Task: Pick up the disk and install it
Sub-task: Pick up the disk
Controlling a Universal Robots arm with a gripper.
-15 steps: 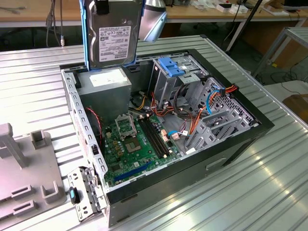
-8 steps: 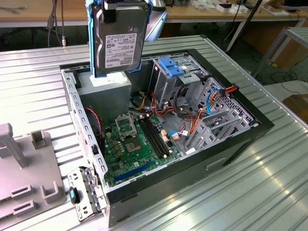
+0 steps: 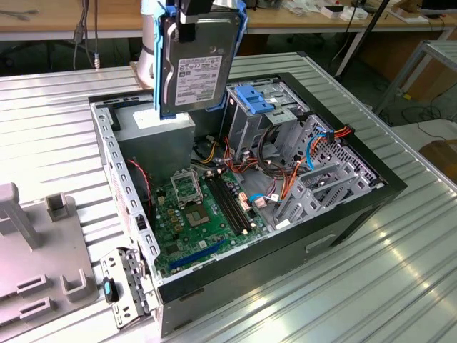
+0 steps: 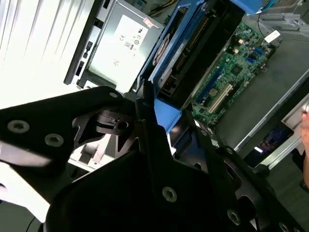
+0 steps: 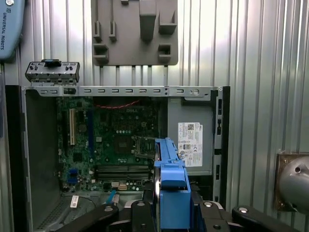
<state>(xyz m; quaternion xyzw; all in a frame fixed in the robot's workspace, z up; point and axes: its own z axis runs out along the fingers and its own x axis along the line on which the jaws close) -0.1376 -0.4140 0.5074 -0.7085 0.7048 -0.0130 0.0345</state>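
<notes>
disk (image 3: 198,68): upright in the air, label side facing the exterior view, blue carrier rail around its edges. We see it above the open case (image 3: 357,207), over the power supply (image 3: 158,134).
gripper (image 3: 194,20): clamped on the disk's top end. In the first wrist view we see black fingers (image 5: 147,215) pressed on both sides of the blue rail.
drive cage (image 3: 250,107): inside the case, lower, at the exterior view's right of the disk.
motherboard (image 3: 196,207): exposed on the case floor.
table (image 3: 400,286): ribbed metal, with the case lying on it.
</notes>
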